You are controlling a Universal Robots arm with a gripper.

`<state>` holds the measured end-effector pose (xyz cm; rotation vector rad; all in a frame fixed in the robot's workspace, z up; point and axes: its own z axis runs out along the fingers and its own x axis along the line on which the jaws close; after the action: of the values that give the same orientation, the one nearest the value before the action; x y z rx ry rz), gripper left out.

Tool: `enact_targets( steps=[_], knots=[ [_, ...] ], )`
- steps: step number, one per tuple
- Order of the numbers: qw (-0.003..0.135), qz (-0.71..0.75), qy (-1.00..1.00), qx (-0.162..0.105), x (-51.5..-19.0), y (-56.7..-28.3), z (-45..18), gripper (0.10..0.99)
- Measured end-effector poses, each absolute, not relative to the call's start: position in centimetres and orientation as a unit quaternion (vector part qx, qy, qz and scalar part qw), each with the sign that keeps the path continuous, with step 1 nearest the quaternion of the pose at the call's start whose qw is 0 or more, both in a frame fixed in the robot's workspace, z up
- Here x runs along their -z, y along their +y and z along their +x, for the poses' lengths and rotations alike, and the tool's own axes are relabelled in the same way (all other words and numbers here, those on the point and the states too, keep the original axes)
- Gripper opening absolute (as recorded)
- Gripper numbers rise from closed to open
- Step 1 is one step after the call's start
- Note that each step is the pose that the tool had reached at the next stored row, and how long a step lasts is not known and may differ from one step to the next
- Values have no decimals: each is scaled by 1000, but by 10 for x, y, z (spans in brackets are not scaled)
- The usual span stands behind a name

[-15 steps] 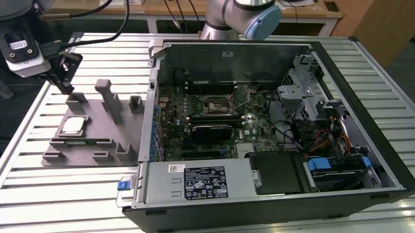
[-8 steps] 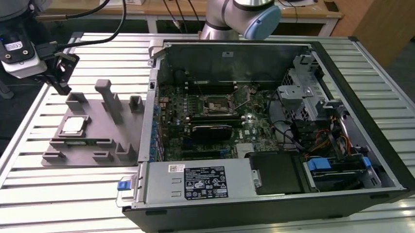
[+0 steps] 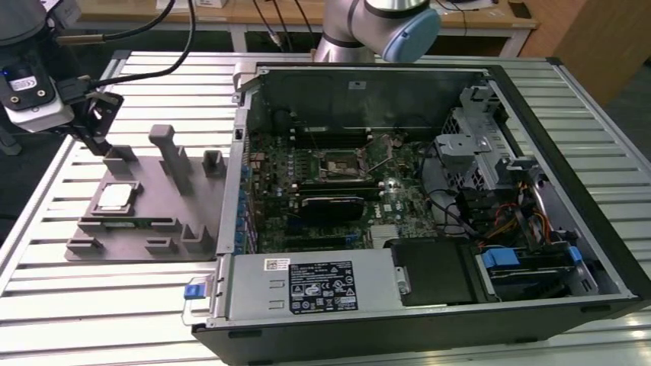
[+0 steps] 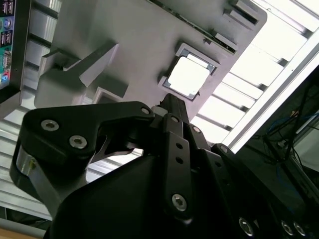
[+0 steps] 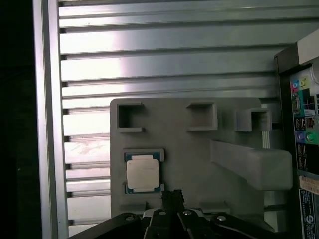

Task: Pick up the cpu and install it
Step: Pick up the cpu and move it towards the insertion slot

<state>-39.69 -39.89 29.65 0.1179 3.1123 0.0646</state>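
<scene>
Black two-finger gripper (image 3: 100, 145), fingertips drawn together and holding nothing, poised above the grey moulded fixture tray (image 3: 142, 232) at the exterior view's left. The cpu (image 3: 115, 197) — a small flat square chip with a silvery top and pale rim — lies flat in a square pocket of that tray, near the fingertips but apart from them in both wrist views. Beside the tray on the slatted aluminium table (image 3: 102, 313) stands the open black computer case (image 3: 580, 191), its metal-framed socket (image 3: 339, 162) uncovered
</scene>
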Motion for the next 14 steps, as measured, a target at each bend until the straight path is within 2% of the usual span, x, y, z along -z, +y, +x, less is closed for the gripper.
enact_targets(
  steps=[14],
  knots=[
    [13,38,999,-21,-279,-399,-406,106]
  ],
)
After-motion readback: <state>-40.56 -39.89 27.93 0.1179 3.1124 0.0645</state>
